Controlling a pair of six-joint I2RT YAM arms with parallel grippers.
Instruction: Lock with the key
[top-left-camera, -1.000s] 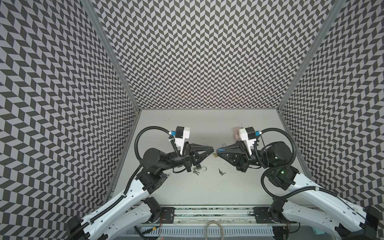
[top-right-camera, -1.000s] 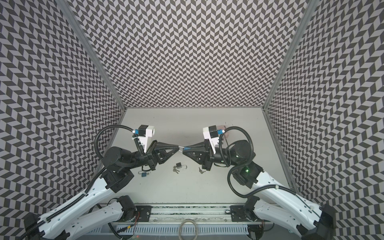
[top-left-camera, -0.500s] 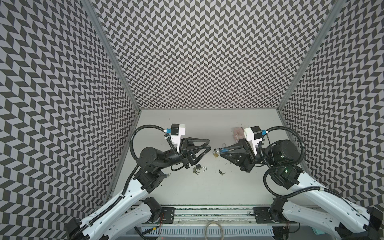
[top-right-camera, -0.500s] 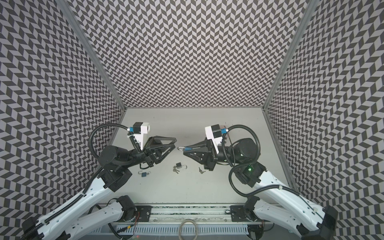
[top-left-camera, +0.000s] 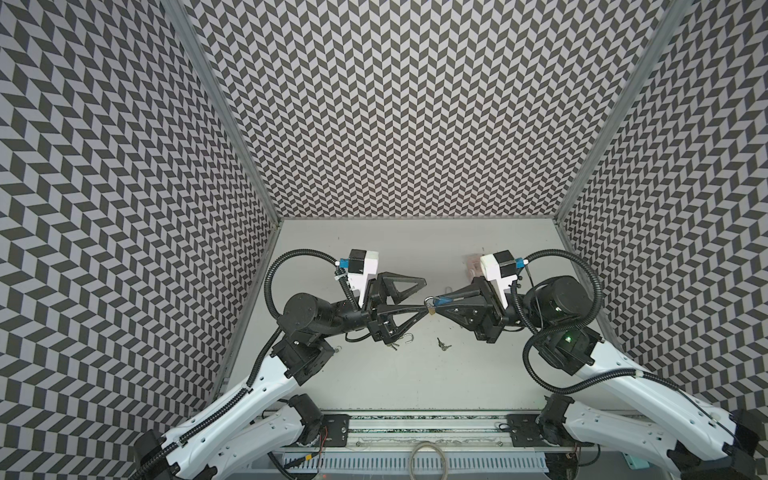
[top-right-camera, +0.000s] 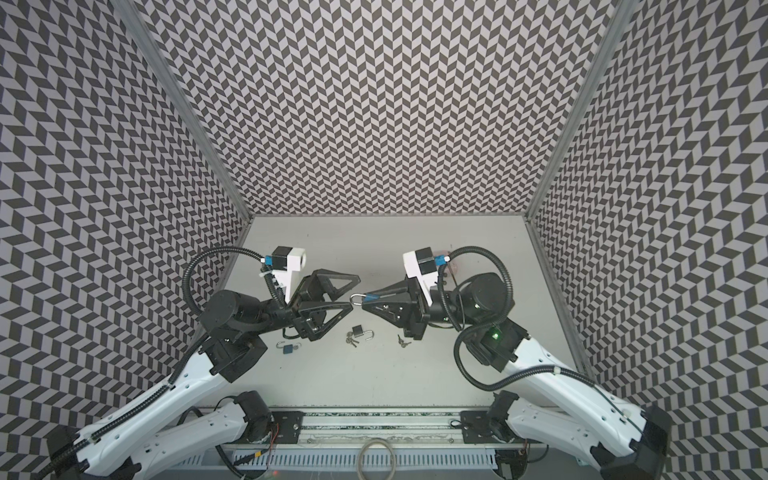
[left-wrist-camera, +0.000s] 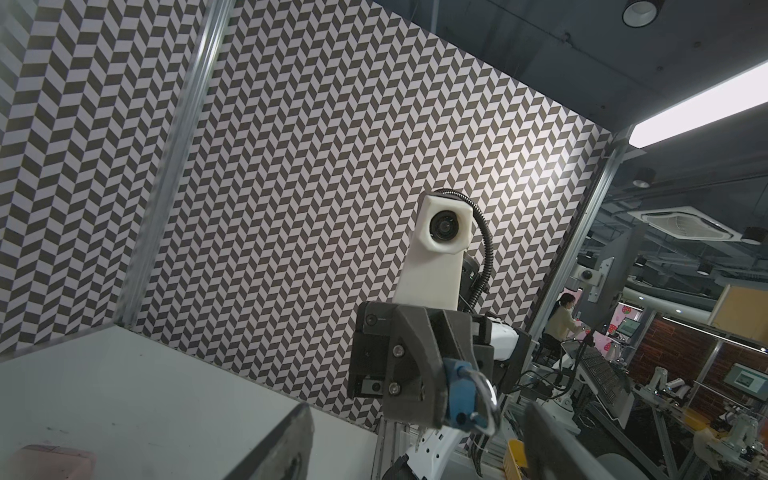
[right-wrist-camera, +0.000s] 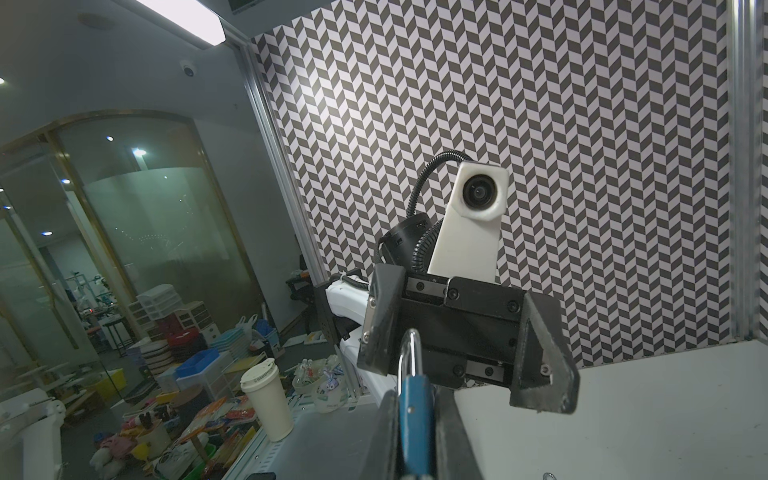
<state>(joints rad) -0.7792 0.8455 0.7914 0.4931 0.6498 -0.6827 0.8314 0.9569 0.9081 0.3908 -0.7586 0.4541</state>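
Chevron-patterned walls (top-left-camera: 395, 124) close in the grey table (top-right-camera: 415, 249) on three sides. The left arm (top-right-camera: 226, 309) and right arm (top-right-camera: 486, 296) reach toward the middle and meet tip to tip above it.

The right pincer (top-right-camera: 364, 301) is clenched on the blue padlock (top-right-camera: 371, 297). The body is pinched between its fingers, and the steel shackle (top-right-camera: 355, 300) sticks out toward the left pincer (top-right-camera: 353, 292). This padlock hangs in the air, clear of the table.

The left pincer is released, its fingers (right-wrist-camera: 540, 357) spread wide with nothing between them. One fingertip sits just beside the shackle; whether they touch I cannot tell.

A pinkish object (top-left-camera: 471, 262) at the far right of the table is mostly hidden behind the right wrist camera (top-left-camera: 494, 266).

Below the pincers lie a dark padlock (top-right-camera: 357, 331) with its shackle swung open, a key bunch (top-right-camera: 351, 341) just beside it, and a second key bunch (top-right-camera: 403, 341) near the right pincer. A second blue padlock (top-right-camera: 286, 348) lies beside the left arm. In a top view the left pincer covers the dark padlock's body and part of the key bunch.
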